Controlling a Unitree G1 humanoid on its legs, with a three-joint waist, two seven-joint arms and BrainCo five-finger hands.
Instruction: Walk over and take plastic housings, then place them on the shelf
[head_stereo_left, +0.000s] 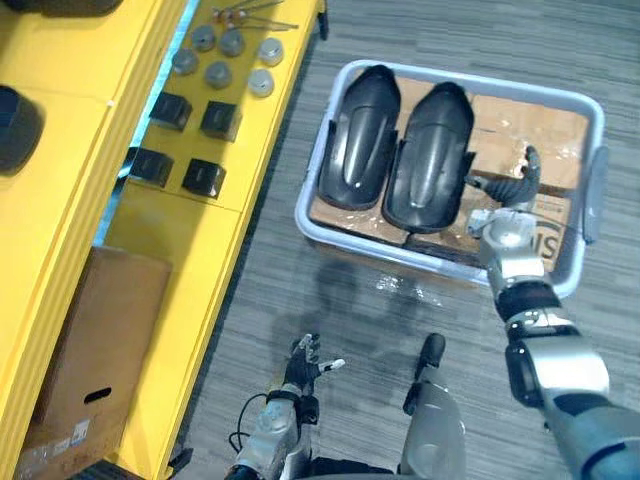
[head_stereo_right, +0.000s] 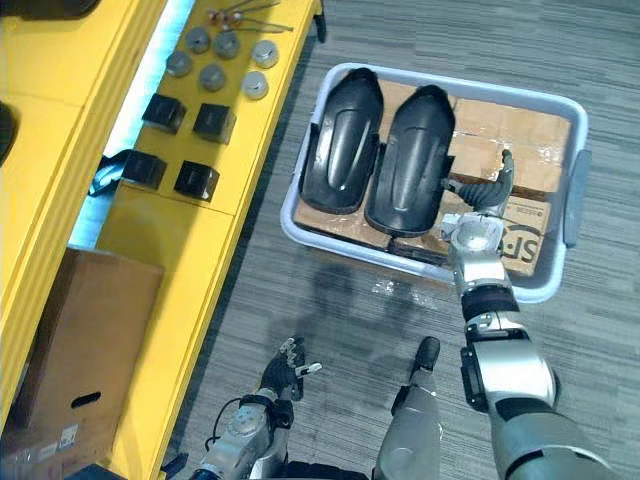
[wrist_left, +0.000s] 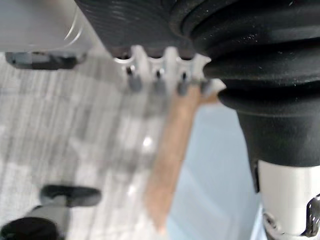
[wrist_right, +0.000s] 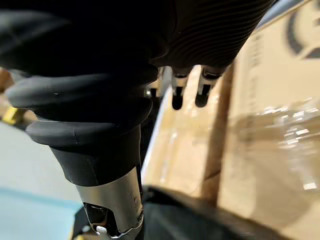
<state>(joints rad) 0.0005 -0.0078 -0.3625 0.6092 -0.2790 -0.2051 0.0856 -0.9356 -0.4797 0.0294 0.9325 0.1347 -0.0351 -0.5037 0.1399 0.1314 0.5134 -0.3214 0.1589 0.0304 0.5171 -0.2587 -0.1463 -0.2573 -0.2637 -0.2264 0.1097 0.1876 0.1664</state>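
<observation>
Two black plastic housings, one on the left (head_stereo_left: 358, 135) and one on the right (head_stereo_left: 430, 150), lie side by side on cardboard in a pale blue bin (head_stereo_left: 380, 252) that stands on more cardboard. My right hand (head_stereo_left: 508, 190) reaches into the bin just right of the right-hand housing, over the cardboard (wrist_right: 270, 125). Its fingers (wrist_right: 177, 97) are relaxed and hold nothing. Part of the black housing (wrist_right: 190, 220) shows close by the thumb. My left hand (head_stereo_left: 305, 360) hangs low over the grey floor, well short of the bin, with its fingers (wrist_left: 157, 82) spread and nothing in them.
A yellow shelf (head_stereo_left: 200, 230) runs along the left. On it lie small black blocks (head_stereo_left: 170, 110), several grey discs (head_stereo_left: 218, 72) and a few screws. A cardboard box (head_stereo_left: 100, 340) sits on the same shelf. Grey floor separates the shelf from the bin.
</observation>
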